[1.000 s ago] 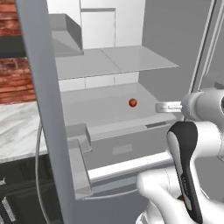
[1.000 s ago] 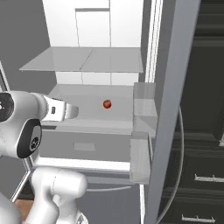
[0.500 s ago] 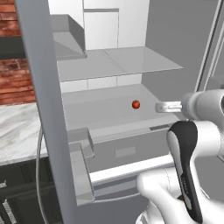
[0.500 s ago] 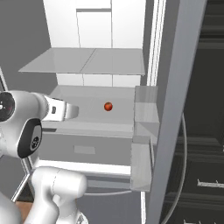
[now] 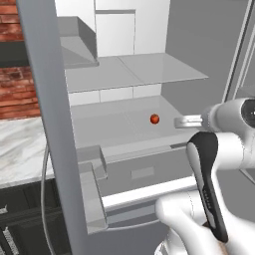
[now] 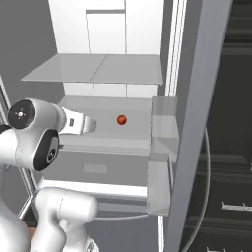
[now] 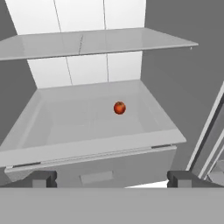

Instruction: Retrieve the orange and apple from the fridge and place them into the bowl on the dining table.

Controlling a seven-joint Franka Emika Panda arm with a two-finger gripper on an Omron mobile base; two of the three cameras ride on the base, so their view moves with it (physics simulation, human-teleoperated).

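Observation:
The fridge (image 5: 134, 69) stands open, white inside with grey shelves. A small red apple (image 5: 154, 119) lies on the lower shelf floor (image 6: 98, 106), toward the middle; the apple (image 6: 121, 119) rests alone there. My gripper (image 5: 182, 121) hovers at the shelf's front right, a short way from the fruit, jaws open and empty. Seen from the hand, the apple (image 7: 119, 107) lies straight ahead, beyond the open gripper (image 7: 112, 179). The orange, the bowl and the dining table are out of view.
An upper grey shelf (image 7: 87, 43) overhangs the apple's shelf. The open left door (image 5: 50, 124) with its bins (image 5: 92, 174) flanks one side, the right door (image 6: 197, 123) the other. A marble counter (image 5: 20, 144) and brick wall lie left; black cabinets (image 6: 236, 147) right.
The whole picture has shifted slightly, so the base has crept a little. The gripper stays open in front of the shelf and the apple has not moved.

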